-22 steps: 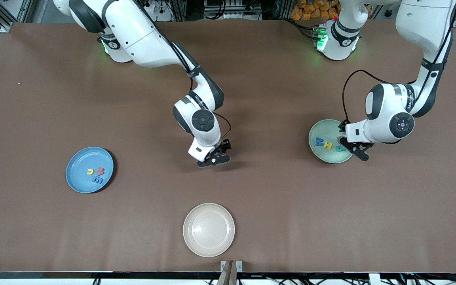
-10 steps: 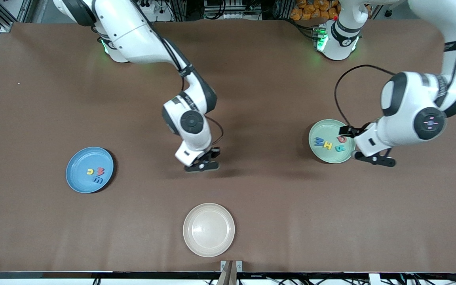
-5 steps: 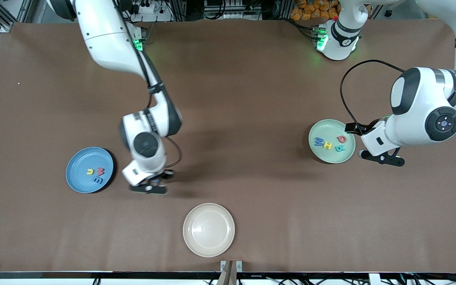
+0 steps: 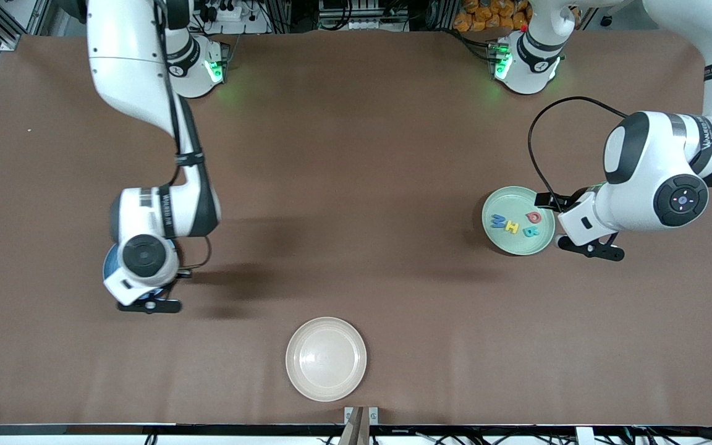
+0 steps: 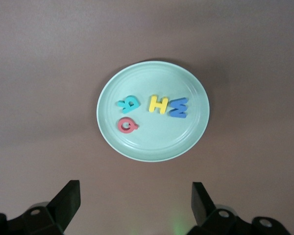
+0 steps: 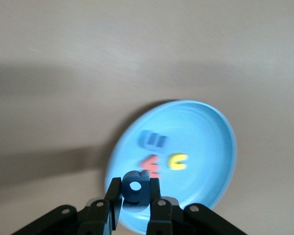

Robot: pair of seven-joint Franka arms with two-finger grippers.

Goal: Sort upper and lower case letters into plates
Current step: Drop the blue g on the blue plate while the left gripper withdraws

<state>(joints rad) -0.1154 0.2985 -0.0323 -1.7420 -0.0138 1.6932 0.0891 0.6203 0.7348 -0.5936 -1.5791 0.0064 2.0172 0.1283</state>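
The sky blue plate (image 4: 107,266) lies mostly hidden under my right wrist. In the right wrist view this plate (image 6: 206,142) carries a blue letter (image 6: 152,140), a red one (image 6: 151,165) and a yellow one (image 6: 178,162). My right gripper (image 4: 149,305) (image 6: 136,196) hangs over the plate's rim, shut on a dark blue letter (image 6: 136,188) with a round hole. The mint green plate (image 4: 518,244) (image 5: 152,142) holds a blue M (image 5: 179,107), yellow H (image 5: 158,104), teal letter (image 5: 128,103) and red Q (image 5: 127,126). My left gripper (image 4: 591,249) (image 5: 135,200) hovers open and empty beside it.
A cream-white plate (image 4: 326,383) with nothing in it lies near the table's front edge, midway between the two arms' ends. Brown table cloth stretches bare between the plates.
My right arm has swung from the table's middle to the sky blue plate, carrying the dark blue letter. The left gripper has risen well up from the mint plate.
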